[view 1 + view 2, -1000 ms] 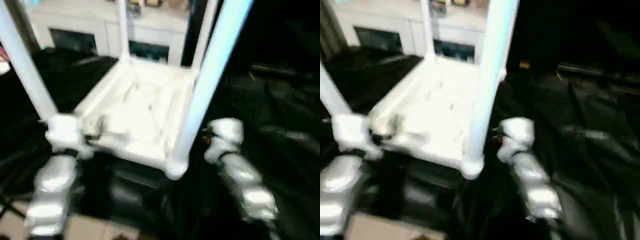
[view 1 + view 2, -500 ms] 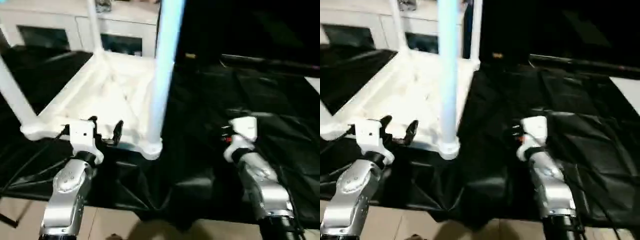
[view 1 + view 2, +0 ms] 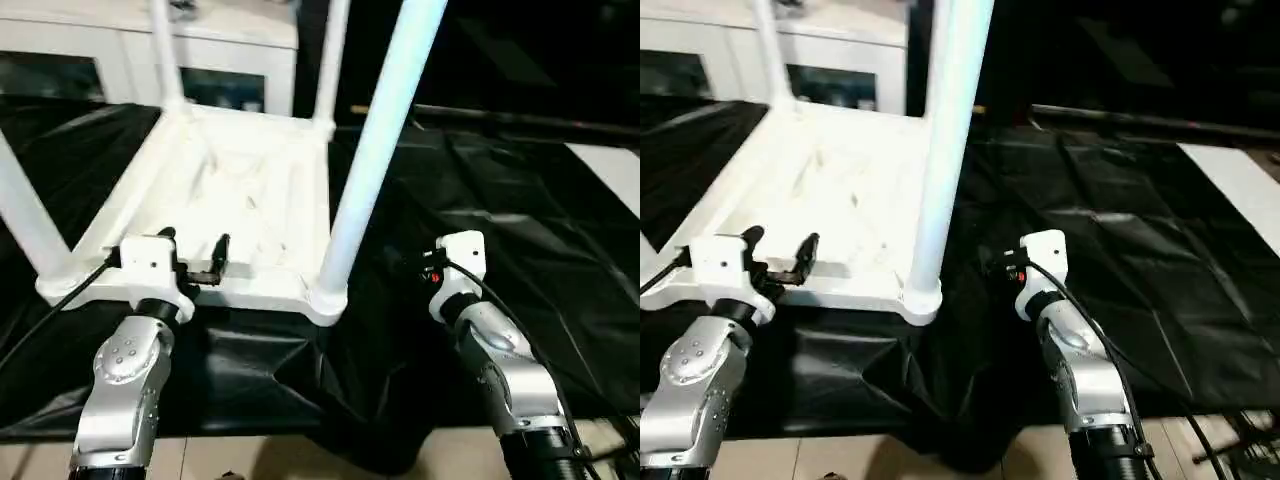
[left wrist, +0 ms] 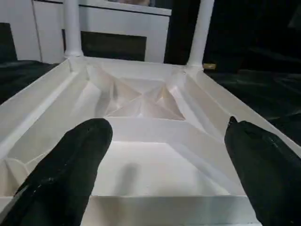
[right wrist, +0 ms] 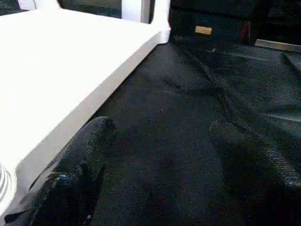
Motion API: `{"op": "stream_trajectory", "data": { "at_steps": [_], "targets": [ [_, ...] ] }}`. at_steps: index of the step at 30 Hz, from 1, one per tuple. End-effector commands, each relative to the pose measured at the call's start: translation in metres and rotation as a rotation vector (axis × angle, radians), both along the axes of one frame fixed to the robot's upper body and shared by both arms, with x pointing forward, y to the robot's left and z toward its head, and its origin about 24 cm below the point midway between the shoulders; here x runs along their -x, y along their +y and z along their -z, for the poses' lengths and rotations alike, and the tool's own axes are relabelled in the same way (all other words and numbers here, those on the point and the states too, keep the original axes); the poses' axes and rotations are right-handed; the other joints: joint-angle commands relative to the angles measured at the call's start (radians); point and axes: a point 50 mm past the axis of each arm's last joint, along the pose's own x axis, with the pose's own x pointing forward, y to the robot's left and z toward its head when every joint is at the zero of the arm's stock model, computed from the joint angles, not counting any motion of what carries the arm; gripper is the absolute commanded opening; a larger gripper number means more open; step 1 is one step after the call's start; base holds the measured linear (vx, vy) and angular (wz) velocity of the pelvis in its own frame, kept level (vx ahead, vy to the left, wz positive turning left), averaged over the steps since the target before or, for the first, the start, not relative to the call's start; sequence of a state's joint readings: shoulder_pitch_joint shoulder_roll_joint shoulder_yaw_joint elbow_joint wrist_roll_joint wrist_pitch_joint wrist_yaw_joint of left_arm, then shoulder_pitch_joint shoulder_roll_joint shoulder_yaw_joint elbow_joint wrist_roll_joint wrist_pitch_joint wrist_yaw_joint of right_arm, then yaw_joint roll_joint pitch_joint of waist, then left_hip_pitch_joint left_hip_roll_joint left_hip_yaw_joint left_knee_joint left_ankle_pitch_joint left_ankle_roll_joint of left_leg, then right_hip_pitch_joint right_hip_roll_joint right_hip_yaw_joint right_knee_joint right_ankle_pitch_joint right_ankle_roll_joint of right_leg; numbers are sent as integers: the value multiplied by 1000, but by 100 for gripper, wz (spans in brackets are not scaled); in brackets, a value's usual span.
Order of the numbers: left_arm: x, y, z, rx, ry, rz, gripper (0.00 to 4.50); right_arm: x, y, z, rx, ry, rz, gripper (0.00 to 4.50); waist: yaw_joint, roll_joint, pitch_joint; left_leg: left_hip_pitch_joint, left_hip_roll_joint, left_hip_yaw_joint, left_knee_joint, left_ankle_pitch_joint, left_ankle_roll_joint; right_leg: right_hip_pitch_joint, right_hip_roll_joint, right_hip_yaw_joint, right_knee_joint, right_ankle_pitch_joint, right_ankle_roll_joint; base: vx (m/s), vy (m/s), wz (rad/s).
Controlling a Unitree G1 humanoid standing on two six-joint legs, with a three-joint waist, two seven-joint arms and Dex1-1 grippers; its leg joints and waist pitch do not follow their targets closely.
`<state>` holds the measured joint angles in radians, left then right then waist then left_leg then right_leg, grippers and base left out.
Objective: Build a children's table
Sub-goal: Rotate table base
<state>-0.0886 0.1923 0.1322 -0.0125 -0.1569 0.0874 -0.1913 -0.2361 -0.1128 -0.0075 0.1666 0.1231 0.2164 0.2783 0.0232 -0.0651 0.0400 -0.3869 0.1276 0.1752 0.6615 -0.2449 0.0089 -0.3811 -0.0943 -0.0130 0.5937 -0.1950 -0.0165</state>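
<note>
The children's table [image 3: 250,200] lies upside down on black cloth, ribbed underside up, with its white legs standing in the corner sockets. The near right leg [image 3: 375,160] rises between my two arms. My left gripper [image 3: 195,250] is open over the table's near edge. In the left wrist view its black fingers [image 4: 70,174] spread wide above the ribbed underside [image 4: 141,99], with nothing between them. My right gripper [image 5: 160,126] is open just right of the near right corner. It hovers low over the cloth beside the table's side wall [image 5: 70,70] and holds nothing.
A white cabinet [image 3: 230,60] with glass doors stands behind the table. Wrinkled black cloth [image 3: 500,180] covers the work surface to the right, with a white panel [image 3: 610,170] at its far right edge. Light floor [image 3: 300,460] shows below the cloth's front edge.
The head camera has swung, shifting the whole picture. My right gripper stands closer to the table's near right corner than half a second ago. Both grippers stay open.
</note>
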Motion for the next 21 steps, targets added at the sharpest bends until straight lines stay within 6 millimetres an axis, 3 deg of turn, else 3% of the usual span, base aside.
{"op": "stream_trajectory", "data": {
  "at_steps": [1, 3, 5, 6, 8, 10, 13, 14, 15, 16, 17, 19, 20, 21],
  "targets": [
    [-1, -3, -5, -6, -16, 15, 450, -1, -7, -2, 13, -3, 22, 370, -11, 23, -40, 40, 85, -54, -150, -423, -168, -3, -40, 16, -54, -264, -37, 0, 0, 0],
    [-1, -4, -5, -17, -15, 21, 450, 0, -5, -4, -7, -6, -12, 370, -11, 21, -39, 39, 85, -52, -146, -440, -150, -6, -45, 21, -63, -310, -35, 0, 0, 0],
    [-2, -5, -6, -21, -10, 28, 450, 1, -4, -4, -5, -3, -34, 370, -7, 15, -41, 34, 85, -50, -144, -409, -122, -2, -51, 26, -67, -324, -38, -6, -30, 0],
    [-2, -7, -6, -18, -8, 35, 450, 1, -4, -4, -1, -3, -46, 370, -5, 18, -41, 33, 85, -47, -143, -380, -109, -2, -52, 28, -68, -319, -44, -7, -65, 1],
    [-3, -9, -6, -14, -9, 39, 450, 1, -4, -5, 0, -5, -53, 370, -3, 12, -44, 26, 87, -41, -140, -325, -83, 0, -51, 30, -68, -293, -64, 0, -66, 1],
    [-4, -12, -6, -19, -9, 44, 450, 0, -3, -5, 34, -10, -74, 370, 1, 17, -49, 20, 88, -39, -138, -275, -70, 7, -51, 29, -63, -252, -82, 16, -66, -2],
    [-6, -15, -8, 4, -20, 39, 450, -1, -1, -5, 50, -14, -89, 370, 6, 15, -53, 16, 88, -31, -135, -189, -48, 12, -45, 29, -56, -141, -108, 24, -55, -3],
    [-7, -17, -9, 19, -23, 40, 450, -1, 0, -5, 40, -9, -96, 370, 14, 13, -52, -12, 78, -53, -146, -159, 2, 37, -57, 6, -44, -94, -128, 0, 0, 0],
    [-7, -17, -9, 23, -24, 40, 450, -1, 1, -5, 39, -9, -102, 370, 11, 25, -53, 3, 82, -61, -146, -203, 43, 39, -67, -8, -53, -127, -146, -9, -47, 23],
    [-7, -18, -10, 21, -26, 37, 450, -1, 3, -6, 55, -18, -115, 370, 14, 31, -49, -28, 66, -85, -152, -269, 95, 72, -82, -47, -65, -228, -138, -9, -47, 23],
    [-7, -18, -9, 23, -25, 37, 450, -1, 4, -6, 58, -19, -128, 370, 13, 34, -45, -25, 63, -90, -149, -326, 94, 76, -91, -59, -82, -330, -129, 6, -42, 39],
    [-7, -19, -9, 22, -23, 37, 450, 1, 7, -5, 75, -20, -150, 370, 10, 43, -26, -20, 53, -92, -133, -436, 42, 114, -107, -100, -134, -675, -92, 44, -30, 51],
    [-6, -19, -9, 24, -23, 39, 450, 1, 8, -4, 77, -18, -154, 370, 9, 45, -25, -17, 50, -89, -128, -444, 34, 127, -111, -109, -147, -727, -84, 69, -28, 59],
    [-6, -19, -9, 24, -22, 38, 450, 3, 10, -3, 75, -16, -162, 370, -6, 58, -25, 78, 96, -75, -127, -496, -28, 78, -78, -98, -148, -716, -93, 82, -36, 52]
  ]
}}
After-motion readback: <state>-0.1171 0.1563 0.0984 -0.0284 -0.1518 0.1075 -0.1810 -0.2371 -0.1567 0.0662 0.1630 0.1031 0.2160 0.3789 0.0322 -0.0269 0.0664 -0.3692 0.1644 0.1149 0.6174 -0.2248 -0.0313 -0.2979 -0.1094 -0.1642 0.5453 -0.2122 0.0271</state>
